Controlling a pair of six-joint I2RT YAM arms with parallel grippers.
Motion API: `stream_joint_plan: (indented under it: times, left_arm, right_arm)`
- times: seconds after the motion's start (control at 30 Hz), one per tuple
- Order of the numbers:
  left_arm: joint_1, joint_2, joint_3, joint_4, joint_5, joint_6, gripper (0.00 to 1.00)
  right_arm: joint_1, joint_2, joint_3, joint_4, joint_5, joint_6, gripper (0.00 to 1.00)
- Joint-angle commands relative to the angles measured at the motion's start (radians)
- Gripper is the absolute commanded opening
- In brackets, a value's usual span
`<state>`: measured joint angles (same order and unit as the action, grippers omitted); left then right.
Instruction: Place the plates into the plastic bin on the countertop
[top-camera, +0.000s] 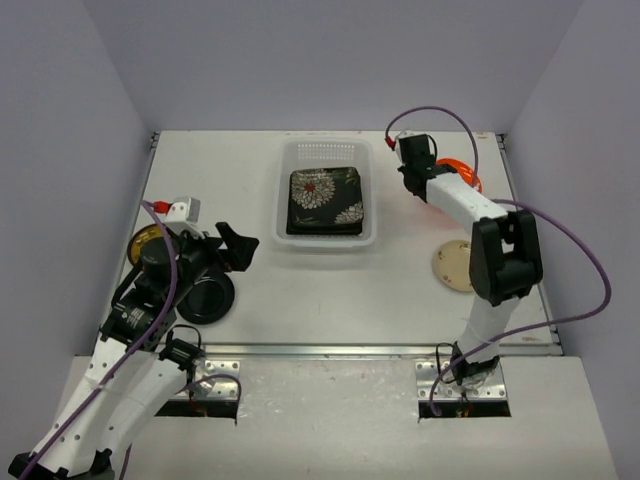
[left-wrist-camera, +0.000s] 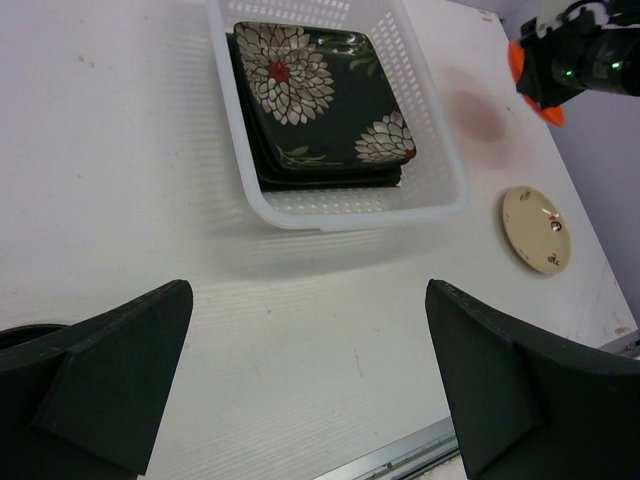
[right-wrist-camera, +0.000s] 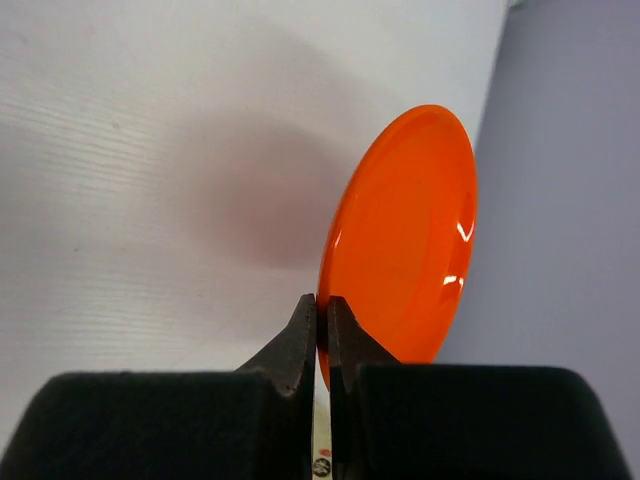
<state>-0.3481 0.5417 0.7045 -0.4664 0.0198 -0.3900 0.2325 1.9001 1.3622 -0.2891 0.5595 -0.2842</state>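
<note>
The plastic bin (top-camera: 283, 205) stands at the middle back of the countertop (top-camera: 330, 290), holding stacked square black plates with white-red flowers (top-camera: 325, 200). My right gripper (top-camera: 428, 192) is to the right of the bin, shut on the rim of a round orange plate (right-wrist-camera: 405, 240), which stands tilted on edge above the surface. A beige round plate (top-camera: 452, 265) lies flat to the right. At the left, my left gripper (left-wrist-camera: 310, 380) hangs open over bare table, beside a black round plate (top-camera: 205, 295). A patterned yellow plate (top-camera: 145, 240) shows behind the left arm.
A metal rail (top-camera: 380, 350) runs along the countertop's front edge. Grey walls close in the left, back and right sides. A purple cable (top-camera: 575, 250) loops off the right arm. The bin rim (left-wrist-camera: 350, 215) and the beige plate (left-wrist-camera: 537, 230) show in the left wrist view.
</note>
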Motion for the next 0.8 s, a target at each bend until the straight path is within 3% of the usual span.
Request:
stream_joint_plan:
  times: [0.0, 0.2, 0.33, 0.7, 0.77]
  left_arm:
    - [-0.011, -0.017, 0.001, 0.041, -0.015, 0.003, 1.00]
    - [-0.011, -0.041, 0.004, 0.026, -0.076, -0.012, 1.00]
    - [-0.011, -0.070, 0.004, 0.020, -0.103, -0.018, 1.00]
    - [-0.011, -0.095, 0.003, 0.020, -0.108, -0.022, 1.00]
    - [-0.012, -0.094, 0.003, 0.021, -0.105, -0.021, 1.00]
  right_arm:
    - [0.164, -0.215, 0.003, 0.001, 0.126, -0.080, 0.00]
    - [0.465, -0.284, -0.051, 0.018, -0.003, -0.153, 0.00]
    - [0.582, -0.210, -0.005, 0.041, -0.087, -0.162, 0.00]
    - [0.606, 0.143, 0.234, 0.051, -0.080, -0.218, 0.00]
    - [0.596, 0.173, 0.261, 0.040, -0.080, -0.213, 0.05]
